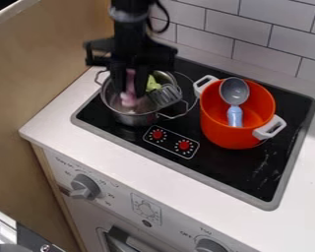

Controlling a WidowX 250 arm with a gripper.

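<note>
Pink and slim, the upright object (128,100) stands inside the silver pot (135,119), left of centre in the upper part of the frame. The black gripper (129,92) hangs over that pot, its fingers narrowed around the object's top, apparently gripping it, though the dark blur there leaves some doubt. Holding it within the pot looks like the step in hand; any next move calls for a steady vertical path or a gentle release, clear of the rim. Close on its right are one green piece (153,83) and one grey slotted piece (165,96). Farther right sits an orange pot (229,140) with one blue-handled ladle (235,92), making two pots on one black stovetop (245,170). Two red knobs (157,134) lie near the centre; two grey dials (85,187) sit lower, at left and bottom right.
</note>
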